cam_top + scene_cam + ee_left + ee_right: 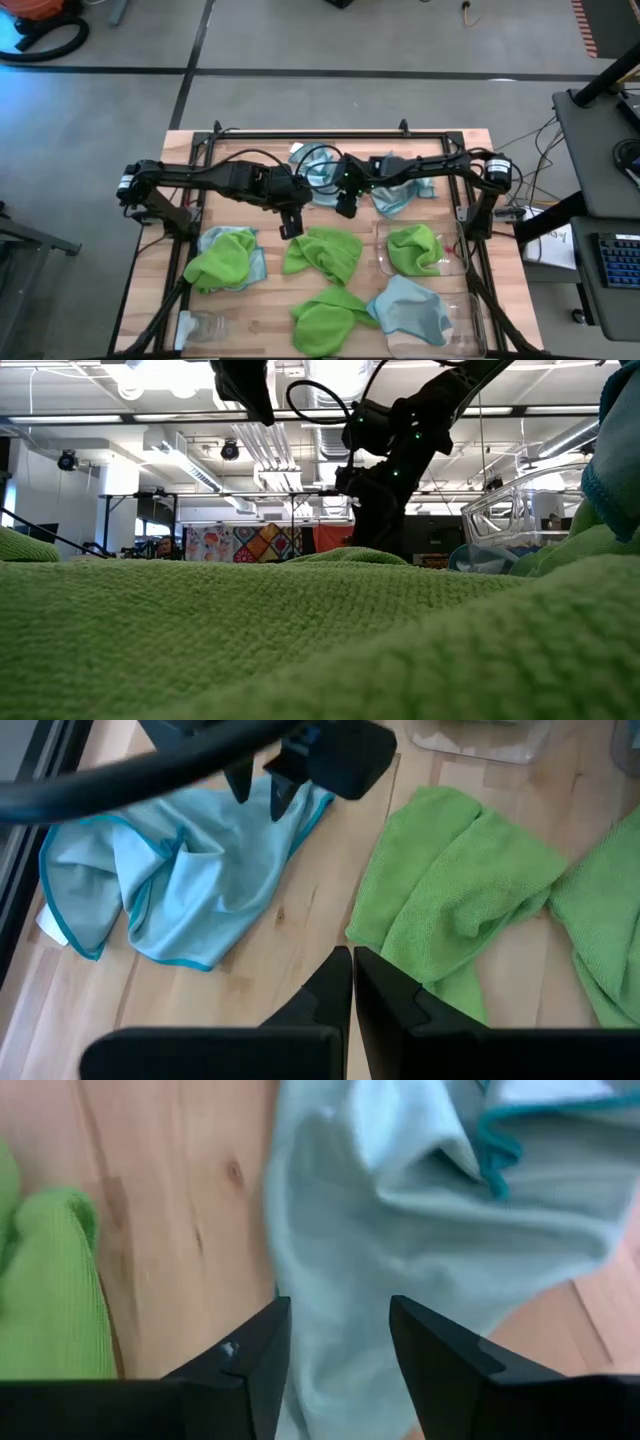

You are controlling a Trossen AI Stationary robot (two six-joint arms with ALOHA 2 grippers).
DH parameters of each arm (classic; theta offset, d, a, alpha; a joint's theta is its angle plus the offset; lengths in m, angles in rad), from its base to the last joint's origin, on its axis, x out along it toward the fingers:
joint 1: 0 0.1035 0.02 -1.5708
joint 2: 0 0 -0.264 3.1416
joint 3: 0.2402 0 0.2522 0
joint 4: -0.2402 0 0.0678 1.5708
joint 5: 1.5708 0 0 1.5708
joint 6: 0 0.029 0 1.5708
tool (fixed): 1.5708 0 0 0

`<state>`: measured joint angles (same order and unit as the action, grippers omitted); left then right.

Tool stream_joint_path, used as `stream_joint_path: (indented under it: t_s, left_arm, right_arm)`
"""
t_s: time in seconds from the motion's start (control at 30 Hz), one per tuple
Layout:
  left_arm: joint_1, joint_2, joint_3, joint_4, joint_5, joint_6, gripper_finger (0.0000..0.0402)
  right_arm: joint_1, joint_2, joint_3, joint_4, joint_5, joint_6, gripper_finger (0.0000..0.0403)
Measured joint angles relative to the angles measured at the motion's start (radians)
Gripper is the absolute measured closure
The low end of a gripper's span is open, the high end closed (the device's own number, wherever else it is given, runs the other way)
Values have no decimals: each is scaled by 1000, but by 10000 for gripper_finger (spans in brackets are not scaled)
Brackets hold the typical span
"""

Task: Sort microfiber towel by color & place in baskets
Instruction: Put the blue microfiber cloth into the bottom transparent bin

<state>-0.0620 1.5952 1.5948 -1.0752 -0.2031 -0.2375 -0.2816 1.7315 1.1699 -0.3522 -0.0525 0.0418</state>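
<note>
Both claws work near the middle of the wooden table (470, 150). From above, the left gripper (292, 222) hangs just over the edge of a green towel (322, 252), and the right gripper (347, 203) is beside a blue towel (318, 172) at the back. I count four green towels in this view: one at the left, lying on a blue one, one in the middle, one at the front (325, 318), and one inside a clear basket (462, 262) at the right. About four blue towels show; one (410, 308) lies at the front right, partly over the second basket (468, 330). A small clear jar (203, 325) lies on its side at the front left.

At table height, green cloth (300, 640) fills the foreground, and one basket (515, 515) shows at the right.

Seen from the left wrist, the left claw is clenched with nothing in it, above the bare wood between a blue and a green towel.

Seen from the right wrist, the right claw is released, its fingers (250, 1355) spread over a pale blue towel (420, 1210), not grasping it.
</note>
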Motion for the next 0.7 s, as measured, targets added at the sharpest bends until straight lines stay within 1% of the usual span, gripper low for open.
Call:
stream_joint_path:
  t_s: [0.1,0.27,0.7]
  left_arm:
    - [0,0,0,-10,0,0,402]
    - [0,0,0,-19,1,0,402]
    - [0,0,0,-25,2,0,402]
  right_arm:
    - [-11,-1,2,-45,0,0,226]
    - [-16,14,0,-115,0,5,227]
    - [-16,120,0,-106,-24,29,229]
